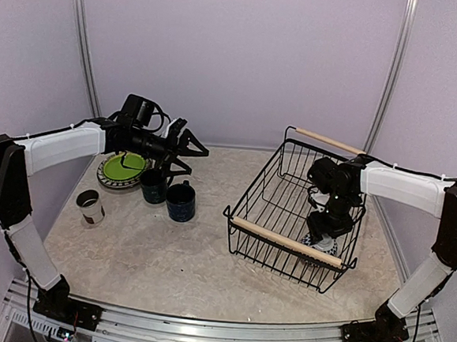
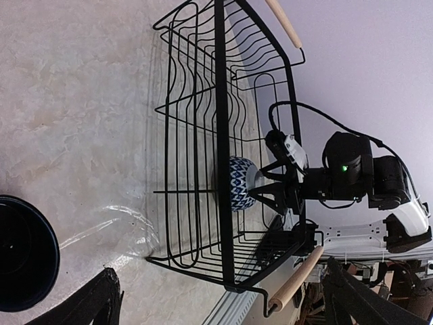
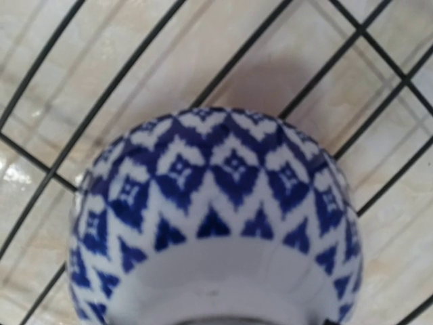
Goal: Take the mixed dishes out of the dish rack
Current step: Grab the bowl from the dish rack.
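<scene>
Wires of the rack (image 1: 286,241) ring the bowl (image 3: 216,203), at the rack's 5 o'clock corner. Mugs (image 1: 181,201), cup (image 1: 90,206) and plates (image 1: 124,165) sit at 9 o'clock. The right gripper (image 1: 324,230) points down at the bowl, grip unclear. The left gripper (image 1: 192,156) hovers with fingers spread.

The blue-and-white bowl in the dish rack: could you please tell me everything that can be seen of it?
The blue-and-white bowl is round and looks like glazed ceramic. Its outer wall carries dark blue diamonds and triangles on white, ending in a plain white band. Its inside is hidden. It sits in the near right part of the dish rack, over the wire floor, the only dish seen there. The right gripper is right at it; whether it grips cannot be told.
</scene>
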